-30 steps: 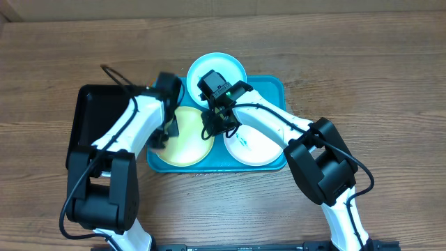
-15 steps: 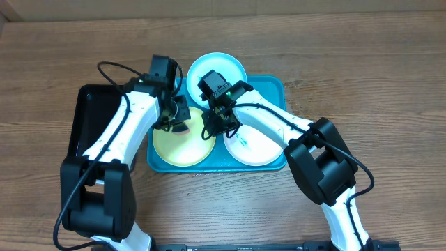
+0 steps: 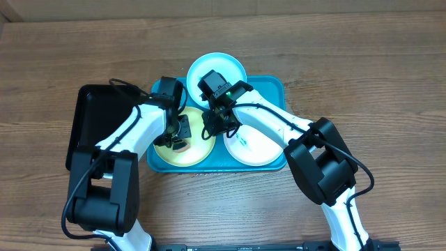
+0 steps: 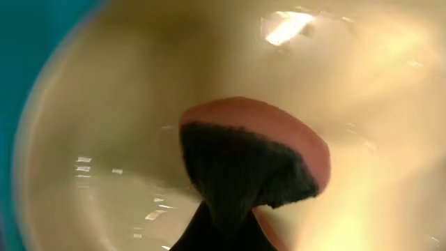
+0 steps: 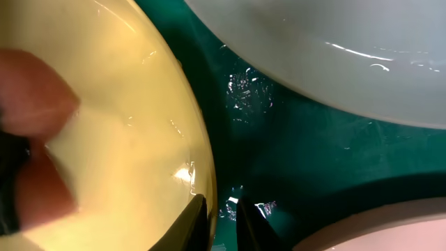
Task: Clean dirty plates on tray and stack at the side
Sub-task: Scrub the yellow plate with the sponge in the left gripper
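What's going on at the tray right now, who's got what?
The left gripper holds a sponge pressed onto the yellow-green plate in the teal tray. The right gripper sits at that plate's rim, slightly open. The white plate lies beside it; the pale blue plate reaches past the tray's far edge. Nothing is stacked at the side yet.

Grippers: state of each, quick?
Left gripper: closed on the sponge.
Right gripper: slightly open at the rim of the yellow plate.
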Controlling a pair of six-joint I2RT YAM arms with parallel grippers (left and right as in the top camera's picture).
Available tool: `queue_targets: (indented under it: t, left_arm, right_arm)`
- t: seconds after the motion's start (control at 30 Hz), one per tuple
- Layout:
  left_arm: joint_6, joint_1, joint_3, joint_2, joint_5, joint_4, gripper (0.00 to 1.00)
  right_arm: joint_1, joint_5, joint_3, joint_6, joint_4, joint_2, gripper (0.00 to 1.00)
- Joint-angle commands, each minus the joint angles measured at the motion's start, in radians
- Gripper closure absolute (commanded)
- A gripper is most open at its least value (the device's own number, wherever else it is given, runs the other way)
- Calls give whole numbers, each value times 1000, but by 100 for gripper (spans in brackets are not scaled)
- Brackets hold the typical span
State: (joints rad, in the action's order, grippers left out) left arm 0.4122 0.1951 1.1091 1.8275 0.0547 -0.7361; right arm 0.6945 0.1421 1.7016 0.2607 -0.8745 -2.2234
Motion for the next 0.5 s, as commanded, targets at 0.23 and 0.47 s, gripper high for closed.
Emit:
queue_targets:
  t: [0.23, 0.47]
  left_arm:
    - [76, -28, 103, -30, 290, -121, 96]
    - [82, -93, 220, -166, 135, -169, 96]
  right_arm:
    - [-6, -52, 21, -2, 2, -6, 84]
    - [-5, -51, 48, -6, -3, -4, 96]
